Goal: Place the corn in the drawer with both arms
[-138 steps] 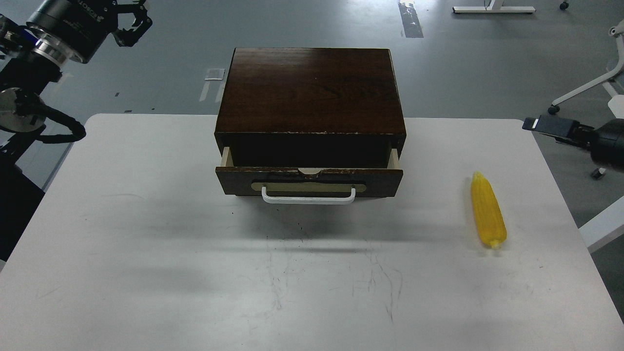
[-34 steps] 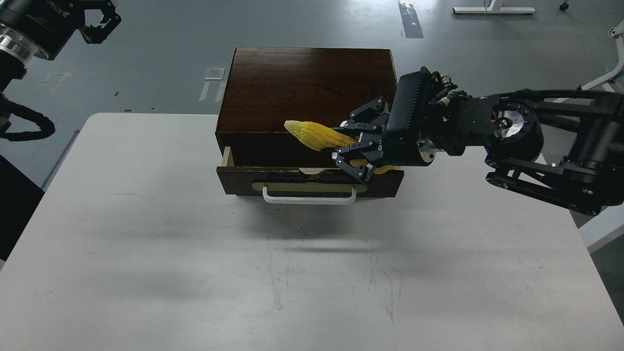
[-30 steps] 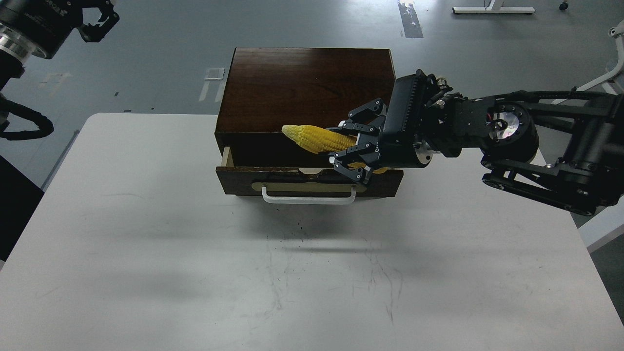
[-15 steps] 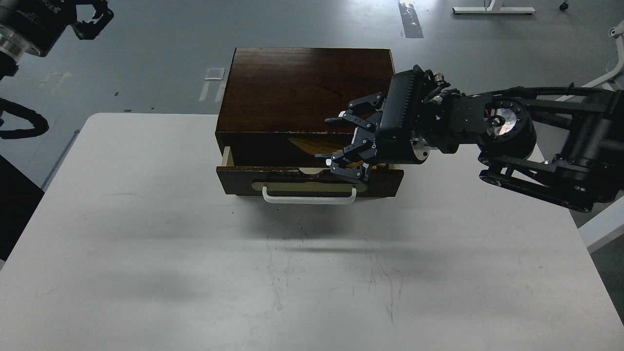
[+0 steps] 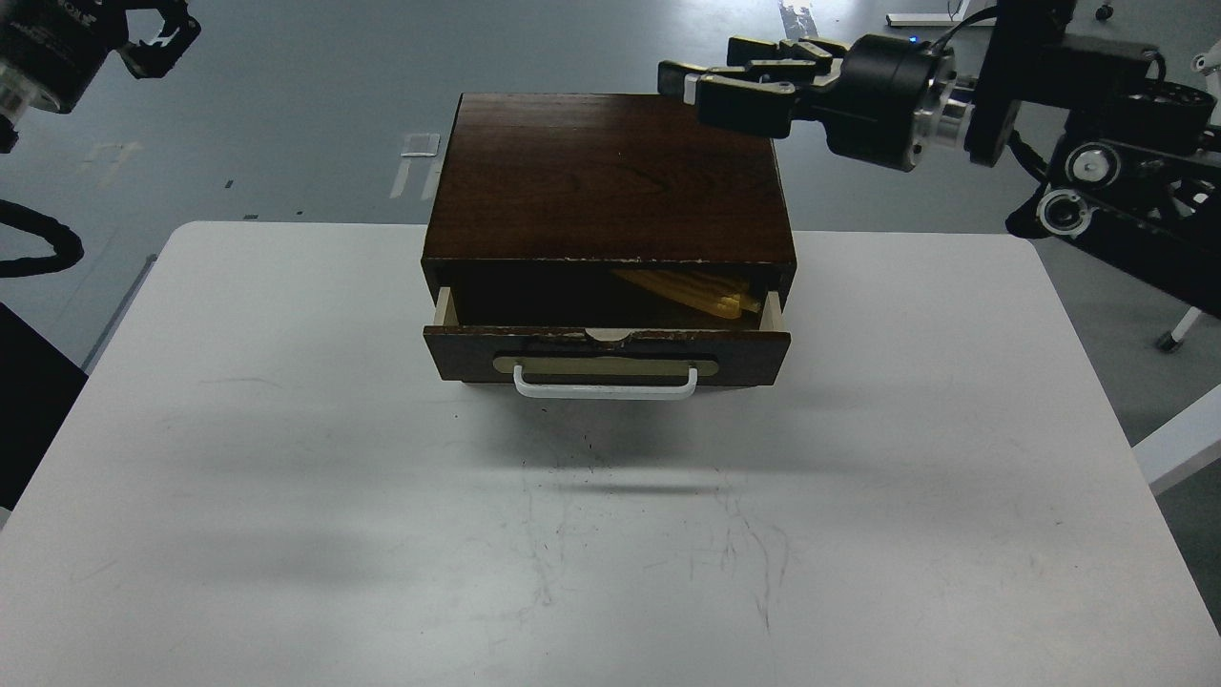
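Observation:
The corn (image 5: 689, 288) lies inside the drawer (image 5: 606, 351), in its right half, mostly in shadow under the box top. The drawer of the dark brown wooden box (image 5: 606, 176) is pulled partly out, with its white bar handle (image 5: 605, 388) facing me. My right gripper (image 5: 698, 74) is open and empty, raised above the back right corner of the box, pointing left. My left gripper (image 5: 157, 40) is open and empty at the top left corner, high above the floor and well away from the box.
The box stands at the back middle of the white table (image 5: 286, 458). White desk and chair legs (image 5: 1178, 334) stand on the grey floor beyond the right table edge.
My right gripper let go of the corn, which dropped into the drawer, then rose and pulled back to the upper right. My left gripper drifted slightly left.

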You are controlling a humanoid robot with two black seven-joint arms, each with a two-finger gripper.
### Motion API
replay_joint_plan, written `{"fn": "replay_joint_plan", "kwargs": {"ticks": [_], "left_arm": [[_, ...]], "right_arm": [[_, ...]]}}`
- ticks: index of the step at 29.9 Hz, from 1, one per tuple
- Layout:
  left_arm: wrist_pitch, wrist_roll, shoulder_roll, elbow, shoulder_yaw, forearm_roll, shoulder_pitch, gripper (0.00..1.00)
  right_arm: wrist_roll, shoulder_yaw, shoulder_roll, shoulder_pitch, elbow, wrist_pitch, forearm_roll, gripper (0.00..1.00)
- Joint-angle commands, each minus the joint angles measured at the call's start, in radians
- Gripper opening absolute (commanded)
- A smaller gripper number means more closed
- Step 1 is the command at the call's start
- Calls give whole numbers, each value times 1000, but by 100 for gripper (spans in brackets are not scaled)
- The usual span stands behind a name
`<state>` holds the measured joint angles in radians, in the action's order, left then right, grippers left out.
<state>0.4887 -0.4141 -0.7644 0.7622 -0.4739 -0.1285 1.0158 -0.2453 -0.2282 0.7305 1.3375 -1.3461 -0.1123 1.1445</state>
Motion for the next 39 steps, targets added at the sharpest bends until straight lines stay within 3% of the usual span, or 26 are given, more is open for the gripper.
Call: {"fn": "replay_joint_plan", "kwargs": {"ticks": [1,7,15,24,27,30,39], "left_arm": [[0,-31,34,-46,0,1,-2,98],[0,-29,123,-165,0,-2,-3,98],[0,-26,172,-236,-3,-8,-2,98],[0,-23,181,-242,-71,-68,-13,98],[0,14,218,-267,-71,-68,-19,98],[0,53,261,-308,-72,-69,-25,98],[0,61,283,-362,-86,-94,-56,98]], "right_arm": [[0,-3,73,-17,37,6,-248,100],[-11,-7,95,-29,100,8,-652,100],[-12,-45,96,-35,171,10,-772,100],[-12,-69,41,-158,415,6,-1461,100],[-9,-106,6,-216,514,-20,-1612,100],[-5,-166,-19,-277,570,-81,-1681,100],[18,-371,-115,-405,718,-193,-1749,100]]}}
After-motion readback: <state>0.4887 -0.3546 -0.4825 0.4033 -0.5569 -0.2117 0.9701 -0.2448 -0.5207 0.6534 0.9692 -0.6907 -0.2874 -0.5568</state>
